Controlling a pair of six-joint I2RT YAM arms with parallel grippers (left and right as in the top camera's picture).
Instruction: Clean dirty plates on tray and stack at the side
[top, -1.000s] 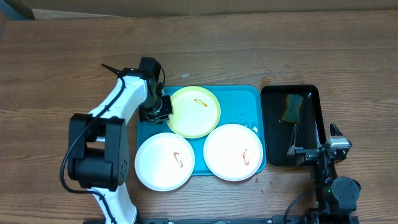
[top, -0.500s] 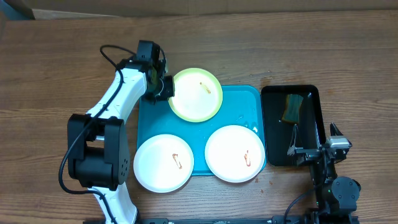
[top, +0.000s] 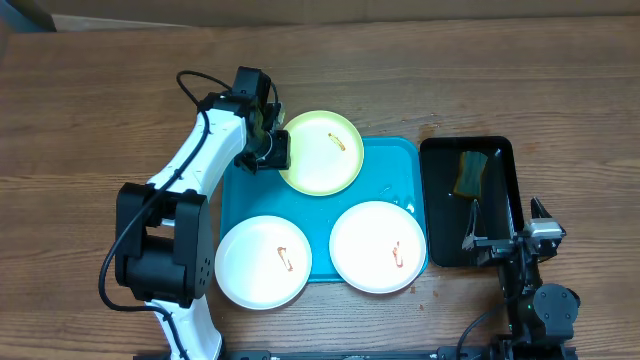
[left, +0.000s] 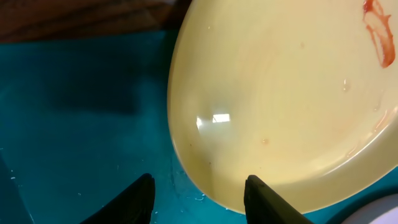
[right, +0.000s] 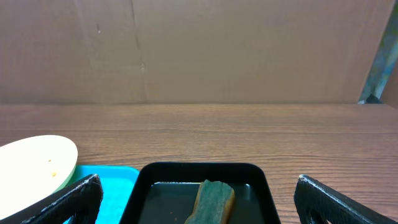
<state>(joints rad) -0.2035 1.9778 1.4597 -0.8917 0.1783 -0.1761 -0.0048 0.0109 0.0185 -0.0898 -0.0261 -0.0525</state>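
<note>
The yellow-green plate (top: 321, 152), streaked with a small reddish smear, lies across the turquoise tray (top: 240, 205)'s far rim, partly over the desk (top: 120, 90). Two smeared white plates (top: 264, 261) sit at the near edge. Only the left wrist view shows the left fingers (left: 134, 202) spread beside the plate's rim. The right fingers (right: 74, 199) are spread wide.

The turquoise tray (top: 240, 190) lay flat on the desk (top: 100, 90), long side running left to right. Three round plates sat on it, all face up. The yellow-green plate (top: 322, 152) lay at the far middle, its far part reaching past the tray's rim over the desk, with a short reddish streak near its far right side. The left white plate (top: 264, 261) overhung the near left corner. The right white plate (top: 377, 245) lay just beside it, and each of the two carried a small red smear near its centre.
</note>
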